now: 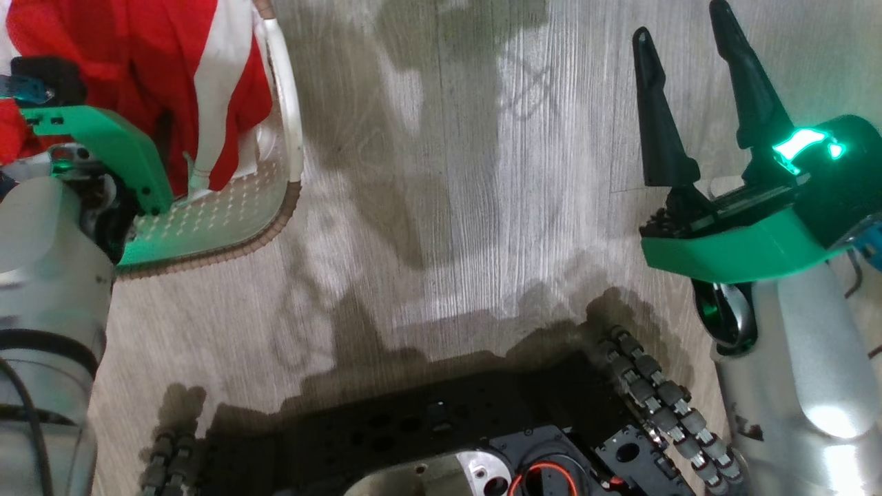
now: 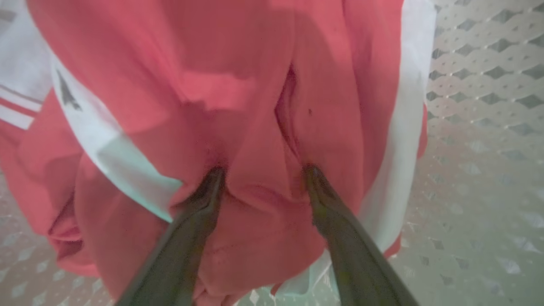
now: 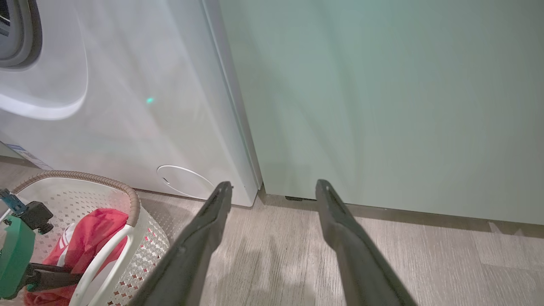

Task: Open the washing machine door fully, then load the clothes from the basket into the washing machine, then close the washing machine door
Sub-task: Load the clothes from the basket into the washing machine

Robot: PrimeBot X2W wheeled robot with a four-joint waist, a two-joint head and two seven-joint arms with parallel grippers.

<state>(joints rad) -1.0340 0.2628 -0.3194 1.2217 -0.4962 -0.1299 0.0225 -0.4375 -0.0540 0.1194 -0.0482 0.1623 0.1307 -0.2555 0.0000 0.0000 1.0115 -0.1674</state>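
The red clothes (image 2: 238, 85) with white panels lie in the cream basket (image 1: 227, 251) at the head view's upper left. My left gripper (image 2: 261, 170) is down in the basket, open, both fingertips pressed into the fabric with a fold bulging between them. In the right wrist view the basket (image 3: 85, 175), the clothes (image 3: 93, 229) and the left arm's green mount (image 3: 15, 255) sit at the lower left. The white washing machine (image 3: 127, 106) stands behind them. Its door is partly in view. My right gripper (image 1: 682, 27) hangs open over bare floor, nothing between its fingers.
A pale green cabinet (image 3: 382, 106) adjoins the washing machine on its right. The grey drum rim (image 3: 21, 34) and the round flap (image 3: 185, 180) mark the machine's front. My own dark base (image 1: 427, 427) fills the lower head view. Wood-look floor (image 1: 448, 207) lies between basket and right arm.
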